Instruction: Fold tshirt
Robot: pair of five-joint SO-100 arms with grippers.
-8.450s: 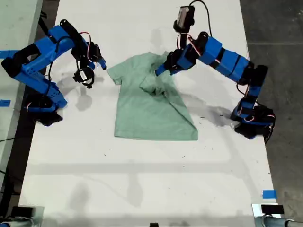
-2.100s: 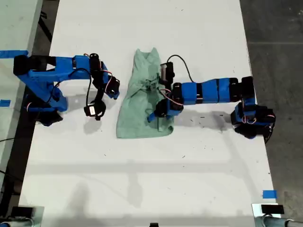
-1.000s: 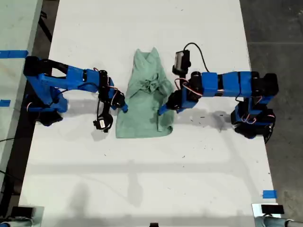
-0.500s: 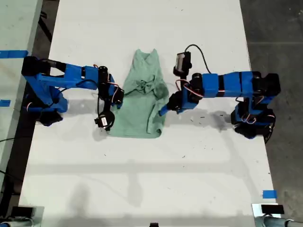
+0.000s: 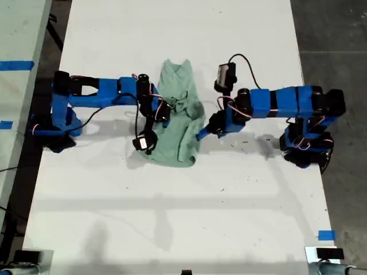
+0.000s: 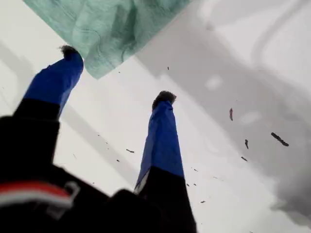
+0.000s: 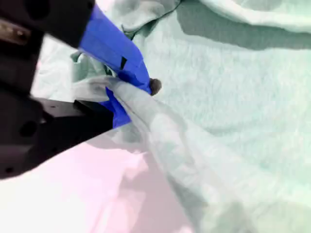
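Observation:
The pale mint-green tshirt lies bunched into a narrow strip at the middle of the white table. My second gripper reaches in from the exterior view's left and is shut on a fold of the tshirt, lifting that edge over the rest; the pinch shows in the second wrist view. My first gripper reaches in from the exterior view's right. It hovers just off the shirt's edge, open and empty, with a corner of the tshirt beyond its fingertips.
Small dark specks dot the table near my first gripper. A strip of blue tape marks the table's edge at the exterior view's lower right. A second surface with blue tape stands at the exterior view's left, dark floor at its right.
My second gripper took hold of the shirt's edge on the exterior view's left and carried it rightward over the shirt. My first gripper drew slightly back off the shirt.

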